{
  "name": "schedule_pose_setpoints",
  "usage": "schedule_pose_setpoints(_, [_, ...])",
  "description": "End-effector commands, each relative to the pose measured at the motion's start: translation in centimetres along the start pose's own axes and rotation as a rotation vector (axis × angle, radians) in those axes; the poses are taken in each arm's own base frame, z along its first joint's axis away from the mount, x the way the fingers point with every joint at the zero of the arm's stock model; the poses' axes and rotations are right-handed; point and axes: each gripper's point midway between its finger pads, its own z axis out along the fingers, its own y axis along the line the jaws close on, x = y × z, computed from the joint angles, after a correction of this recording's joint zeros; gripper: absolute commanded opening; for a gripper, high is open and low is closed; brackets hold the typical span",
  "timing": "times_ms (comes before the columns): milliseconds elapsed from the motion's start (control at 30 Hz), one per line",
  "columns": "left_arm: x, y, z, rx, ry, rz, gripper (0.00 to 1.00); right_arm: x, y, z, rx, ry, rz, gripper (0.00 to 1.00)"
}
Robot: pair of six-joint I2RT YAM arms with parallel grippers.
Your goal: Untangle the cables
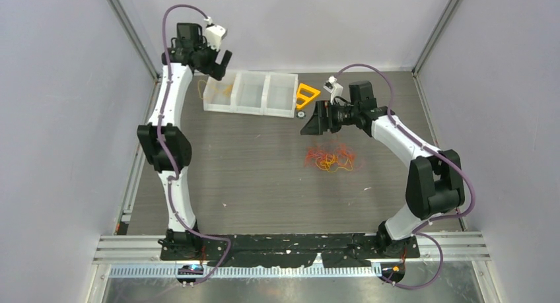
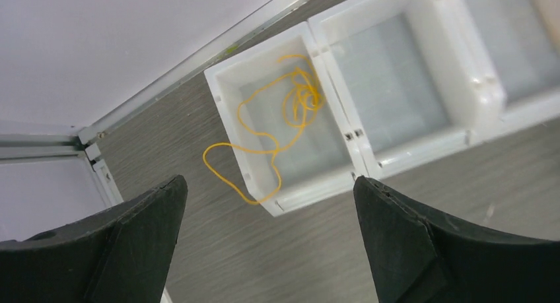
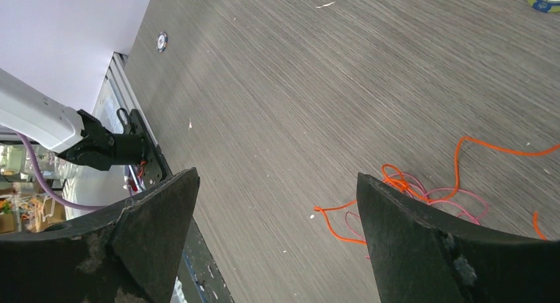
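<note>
A small clump of thin orange, yellow and red cables lies on the table right of centre; orange and pink strands show in the right wrist view. One yellow cable lies in the leftmost white bin and hangs over its rim; it also shows in the top view. My left gripper is open and empty, raised above that bin. My right gripper is open and empty, well above the clump's far side.
Three joined white bins stand at the back of the table. An orange-yellow plastic triangle lies right of them, with a small round token beside it. Grey walls enclose the table on three sides.
</note>
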Motion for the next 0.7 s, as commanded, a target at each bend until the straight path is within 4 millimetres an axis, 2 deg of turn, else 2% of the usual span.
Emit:
schedule_pose_setpoints(0, [-0.3, -3.3, -5.9, 0.173, 0.002, 0.041, 1.00, -2.1, 2.1, -2.4, 0.009, -0.052, -0.113, 0.95])
schedule_pose_setpoints(133, [-0.5, -4.9, -9.1, 0.293, -0.062, -0.098, 0.98, -1.4, 1.4, -3.1, 0.069, -0.026, -0.141, 0.95])
schedule_pose_setpoints(200, [-0.5, -6.0, -10.5, 0.332, -0.078, -0.127, 0.91, -0.9, 0.5, -3.7, 0.127, 0.008, -0.163, 0.94])
schedule_pose_setpoints(300, [1.2, -3.8, -11.3, 0.227, -0.087, -0.209, 0.82, -0.1, -0.6, -4.6, 0.197, 0.052, -0.202, 0.93])
schedule_pose_setpoints(400, [2.1, -0.1, -10.1, 0.095, -0.118, -0.243, 0.72, 0.7, -0.6, -5.2, 0.210, 0.071, -0.214, 0.93])
schedule_pose_setpoints(500, [3.9, 2.9, -7.0, 0.051, -0.050, -0.278, 0.66, 1.4, -0.5, -5.3, 0.204, 0.080, -0.206, 0.93])
schedule_pose_setpoints(533, [3.6, 4.1, -6.2, 0.036, -0.043, -0.276, 0.64, 1.4, -0.5, -5.3, 0.205, 0.079, -0.204, 0.93])
schedule_pose_setpoints(667, [4.3, 5.7, -2.5, 0.052, -0.005, -0.268, 0.54, 1.7, -1.0, -5.2, 0.211, 0.087, -0.194, 0.92])
